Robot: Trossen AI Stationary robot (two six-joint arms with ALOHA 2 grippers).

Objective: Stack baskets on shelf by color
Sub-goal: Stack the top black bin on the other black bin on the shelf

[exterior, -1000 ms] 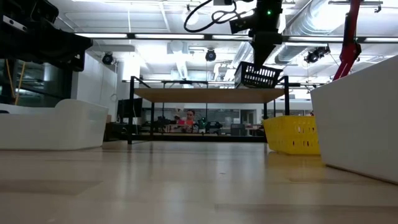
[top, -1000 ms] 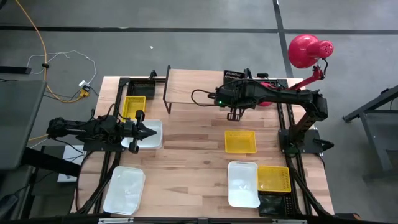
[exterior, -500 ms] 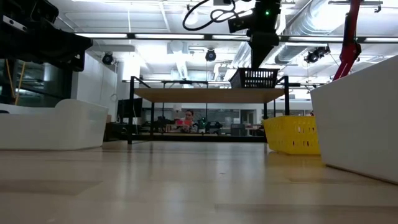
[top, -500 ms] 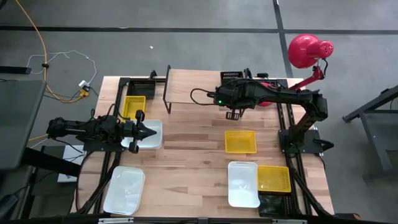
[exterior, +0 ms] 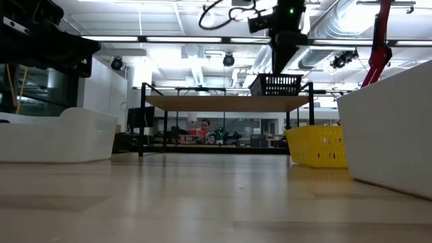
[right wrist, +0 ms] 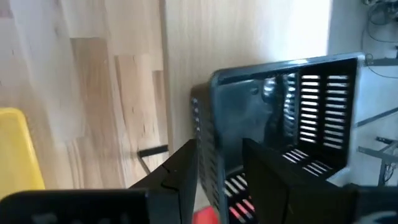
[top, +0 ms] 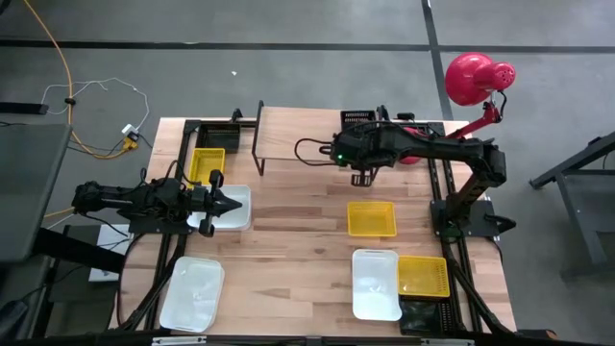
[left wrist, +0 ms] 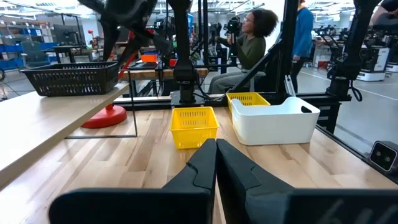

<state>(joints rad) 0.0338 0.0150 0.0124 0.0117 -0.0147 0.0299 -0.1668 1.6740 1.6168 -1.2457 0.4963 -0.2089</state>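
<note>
Jaws parted astride slatted black basket (right wrist: pixel 283 118) rim

Black basket (left wrist: pixel 69 77) on shelf (left wrist: pixel 43 124); part-open hand (left wrist: pixel 216 163)

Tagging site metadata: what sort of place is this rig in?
Probably a robotics lab or workshop: more robot rigs behind the table, exposed ceiling ducts, and a seated person working at a bench.

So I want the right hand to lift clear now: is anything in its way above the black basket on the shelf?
Nothing visible. The right hand straddles the black basket wall on the shelf.
</note>
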